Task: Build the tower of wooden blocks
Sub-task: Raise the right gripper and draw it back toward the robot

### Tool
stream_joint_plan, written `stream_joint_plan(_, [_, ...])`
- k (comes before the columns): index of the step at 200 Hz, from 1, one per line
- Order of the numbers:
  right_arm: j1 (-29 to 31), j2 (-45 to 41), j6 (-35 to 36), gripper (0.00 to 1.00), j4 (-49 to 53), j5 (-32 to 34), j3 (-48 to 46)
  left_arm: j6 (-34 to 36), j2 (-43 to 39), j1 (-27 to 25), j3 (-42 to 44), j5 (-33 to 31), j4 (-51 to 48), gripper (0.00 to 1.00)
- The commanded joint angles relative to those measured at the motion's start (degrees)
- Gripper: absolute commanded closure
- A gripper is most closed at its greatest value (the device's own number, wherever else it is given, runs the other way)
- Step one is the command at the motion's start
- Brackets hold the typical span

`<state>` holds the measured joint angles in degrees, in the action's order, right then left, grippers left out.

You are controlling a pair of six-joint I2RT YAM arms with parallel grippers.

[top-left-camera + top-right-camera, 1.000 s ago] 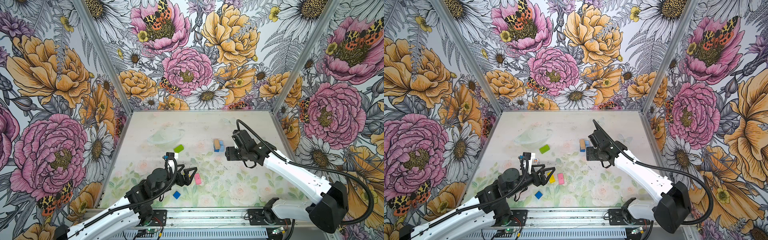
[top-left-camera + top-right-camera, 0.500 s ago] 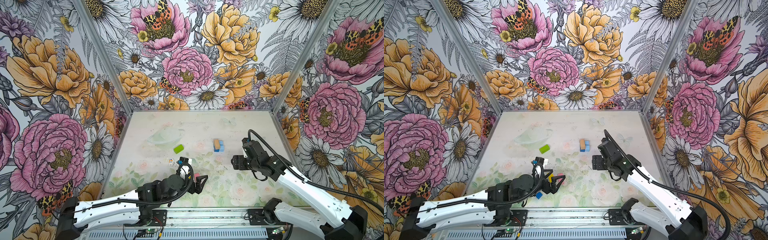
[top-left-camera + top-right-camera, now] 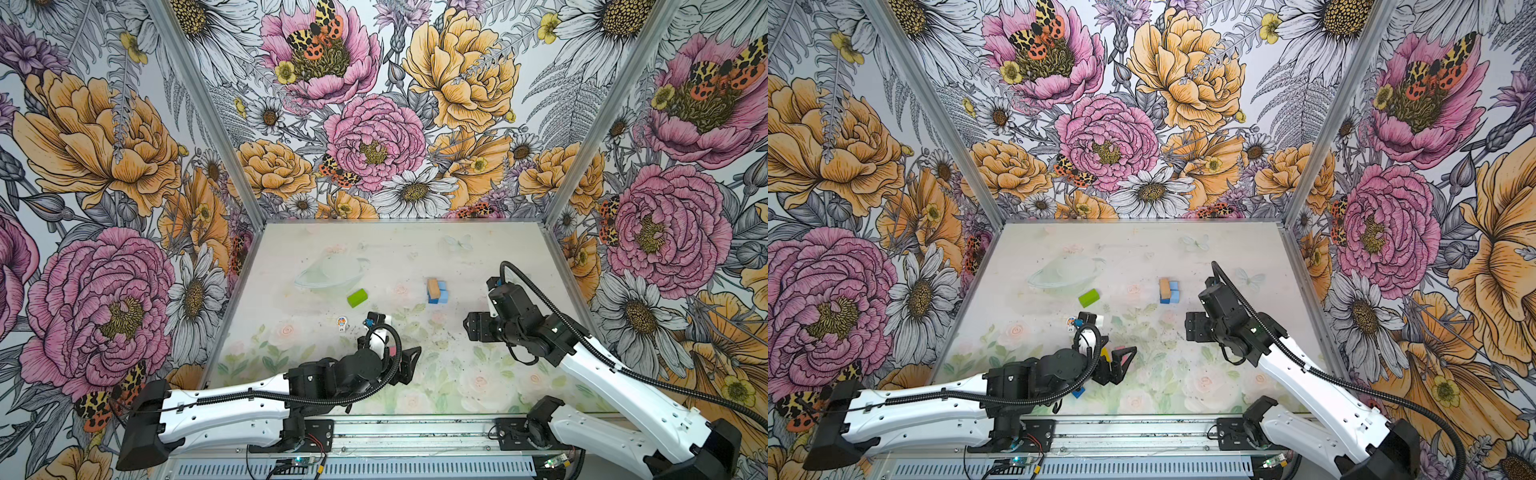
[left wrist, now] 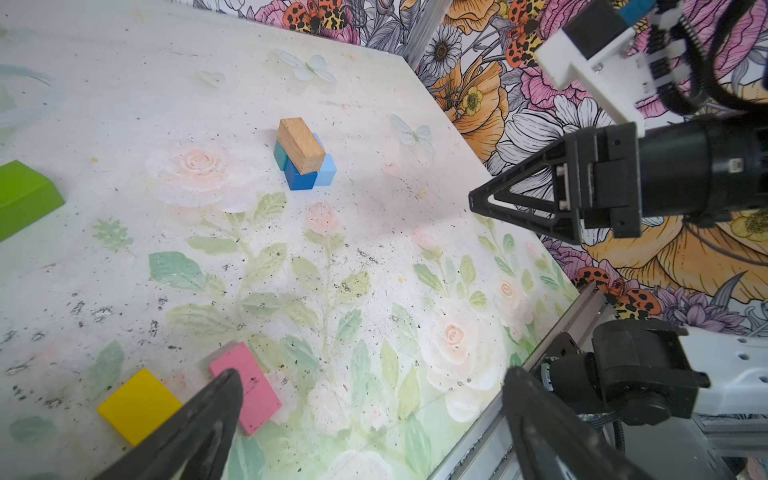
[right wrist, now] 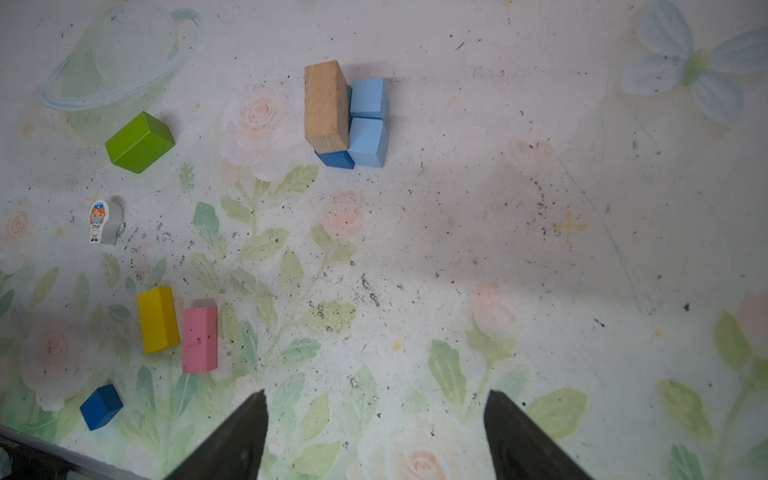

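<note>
wood block tower (image 5: 338, 124) sits right of the middle of the table (image 3: 478, 257), a tan brick (image 5: 326, 95) lying across blue cubes (image 5: 368, 141). left gripper (image 4: 372, 386) hangs spread wide and empty by the pink brick (image 4: 245, 388) and yellow brick (image 4: 139, 405). right gripper (image 5: 376, 399) hangs near the tower, jaws apart, holding nothing.

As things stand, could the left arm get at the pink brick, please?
Probably yes: the left hand hangs open right by the pink brick, nothing covering it. The yellow brick lies close alongside, so the fit may be tight there.
</note>
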<state>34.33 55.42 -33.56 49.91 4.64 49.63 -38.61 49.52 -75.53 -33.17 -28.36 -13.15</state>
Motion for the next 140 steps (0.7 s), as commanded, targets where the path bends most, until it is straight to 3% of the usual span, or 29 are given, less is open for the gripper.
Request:
stream_joint_plan(1, [0.3, 0.9, 0.2, 0.16, 0.5, 1.6, 1.8, 1.8, 0.1, -0.2, -2.1, -2.3, -1.8, 0.01])
stream_joint_plan(140, [0.1, 6.4, 0.2, 0.17, 0.5, 0.7, 7.4, 3.2, -8.1, 2.3, -1.5, -4.7, -8.2, 0.01])
